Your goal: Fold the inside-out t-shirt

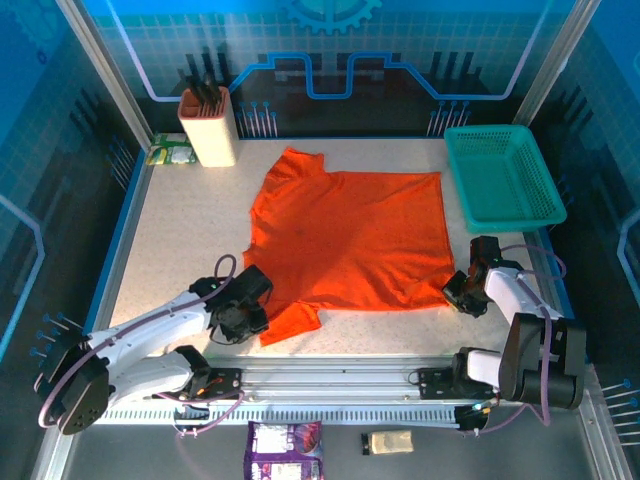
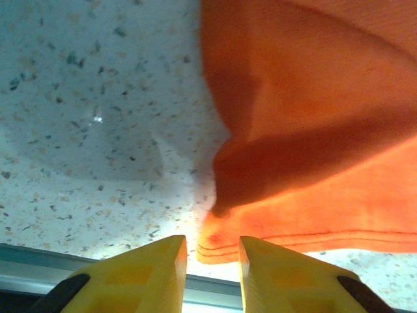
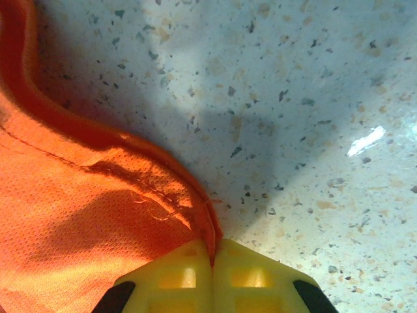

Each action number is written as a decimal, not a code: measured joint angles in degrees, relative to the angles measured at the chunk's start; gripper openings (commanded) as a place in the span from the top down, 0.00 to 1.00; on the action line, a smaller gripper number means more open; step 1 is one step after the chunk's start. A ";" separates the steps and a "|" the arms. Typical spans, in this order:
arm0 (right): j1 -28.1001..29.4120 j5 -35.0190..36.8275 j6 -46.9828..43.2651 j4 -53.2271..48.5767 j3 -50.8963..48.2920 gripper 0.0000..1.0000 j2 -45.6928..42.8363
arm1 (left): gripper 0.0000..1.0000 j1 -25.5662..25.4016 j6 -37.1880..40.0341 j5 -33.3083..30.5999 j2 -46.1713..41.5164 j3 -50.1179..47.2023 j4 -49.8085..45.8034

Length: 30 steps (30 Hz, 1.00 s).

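Overhead, t-shirt [image 1: 350, 240]: bright orange-red, spread mostly flat on the speckled table [image 1: 180, 240]; one sleeve points to the arm bases, the other to the far side.
Overhead, left gripper [image 1: 250, 312]: just beside the near sleeve of the t-shirt, on its left; from this height I cannot tell how the jaws stand.
Overhead, right gripper [image 1: 458, 292]: low at the near right corner of the t-shirt.
Overhead, teal mesh basket [image 1: 497, 132]: just past the far right corner of the t-shirt, not touching it.
Overhead, beige holder [image 1: 208, 135]: past the far left corner of the t-shirt, with dark handles standing in it.
Left wrist, t-shirt [image 2: 313, 98]: a folded part throws a shadow over a stitched hem; the corner of this hem lies just ahead of the fingertips.
Left wrist, left gripper [image 2: 212, 242]: the yellow fingers [image 2: 156, 267] stand apart with a clear gap, and no cloth is between them.
Right wrist, t-shirt [image 3: 78, 215]: a seam with loose threads shows; the cloth edge runs down to the fingers.
Right wrist, right gripper [image 3: 213, 244]: the yellow fingers [image 3: 176, 277] are pressed together and pinch the edge of the t-shirt between them.
Right wrist, table [image 3: 293, 98]: bare speckled surface to the right of the t-shirt.
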 measured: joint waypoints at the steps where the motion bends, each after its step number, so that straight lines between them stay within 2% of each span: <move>1: 0.00 0.00 -0.09 0.00 0.00 0.94 0.00 | 0.75 -0.17 -0.50 0.02 0.04 -0.85 0.37; 16: 0.00 0.04 -0.26 -0.17 0.04 0.94 -0.13 | 0.79 -3.06 -1.07 3.37 0.20 -2.51 3.65; 30: 0.00 0.04 -0.26 -0.31 0.02 0.94 -1.20 | 0.80 -3.26 -1.05 4.33 3.58 -3.78 5.92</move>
